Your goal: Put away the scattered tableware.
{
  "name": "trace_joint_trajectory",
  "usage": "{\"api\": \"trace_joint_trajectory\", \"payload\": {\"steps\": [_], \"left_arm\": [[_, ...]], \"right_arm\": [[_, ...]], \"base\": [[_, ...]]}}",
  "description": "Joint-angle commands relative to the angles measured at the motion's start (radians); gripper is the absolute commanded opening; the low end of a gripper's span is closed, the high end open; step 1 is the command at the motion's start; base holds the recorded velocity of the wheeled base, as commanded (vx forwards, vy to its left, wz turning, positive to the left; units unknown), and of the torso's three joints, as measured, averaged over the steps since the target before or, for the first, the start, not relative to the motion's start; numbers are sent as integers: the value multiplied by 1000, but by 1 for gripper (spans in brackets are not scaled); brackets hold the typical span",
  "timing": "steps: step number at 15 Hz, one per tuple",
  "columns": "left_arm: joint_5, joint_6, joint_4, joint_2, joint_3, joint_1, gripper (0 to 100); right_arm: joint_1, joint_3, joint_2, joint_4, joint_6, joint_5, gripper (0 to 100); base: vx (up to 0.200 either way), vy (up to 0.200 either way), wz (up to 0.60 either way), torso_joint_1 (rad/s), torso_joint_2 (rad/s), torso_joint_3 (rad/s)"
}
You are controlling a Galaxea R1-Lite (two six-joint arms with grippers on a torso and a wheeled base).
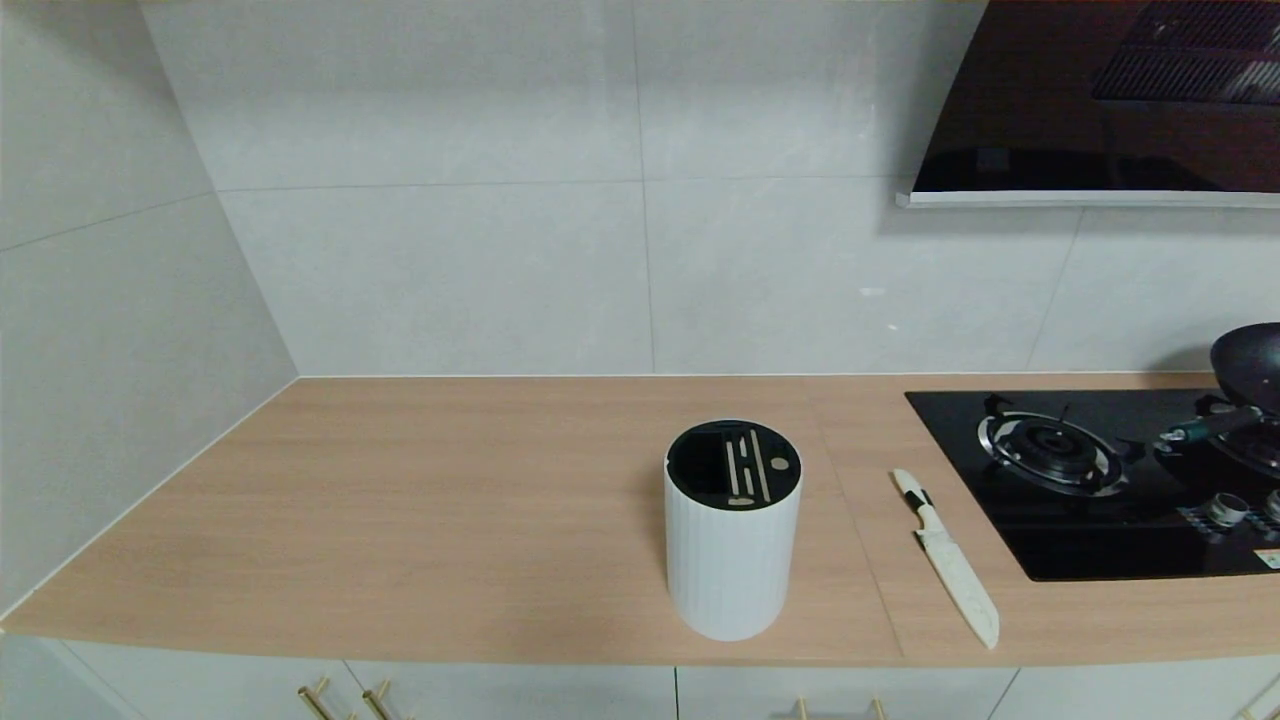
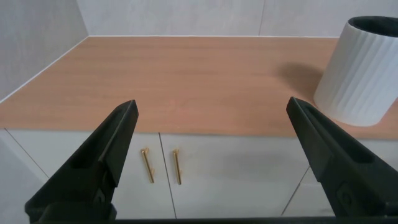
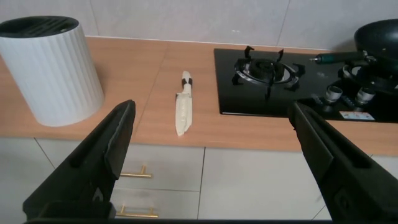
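Knife (image 3: pixel 184 107) flat on counter (image 3: pixel 140 74), just beyond right gripper (image 3: pixel 211 109), untouched; that gripper spread wide, empty; left gripper (image 2: pixel 211 104) likewise.

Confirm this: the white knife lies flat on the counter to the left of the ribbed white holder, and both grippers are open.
Wrong side. The white knife lies flat on the counter to the right of the ribbed white holder, as the head view shows. The left gripper and right gripper are both open.
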Motion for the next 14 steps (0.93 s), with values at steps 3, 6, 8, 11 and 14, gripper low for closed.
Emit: {"api": "trace_joint_trajectory", "payload": {"steps": [3,6,8,11,14], "left_arm": [[1,-1,0,0,0,1,100],[1,-1,0,0,0,-1,100],[1,-2,0,0,0,-1,100],[1,-1,-1,0,0,-1,100],[1,-2,0,0,0,-1,100]], "right_arm": [[-1,0,1,-1,0,0,100],[0,0,1,-4,-12,3,100],[19,-152,64,9,6,56,100],[37,-316,307,18,6,89,100],[42,-436,564,13,6,122,100]], "base": [[0,0,0,0,0,0],[0,0,0,0,0,0],[0,0,0,0,0,0],[0,0,0,0,0,0],[0,0,0,0,0,0]]}}
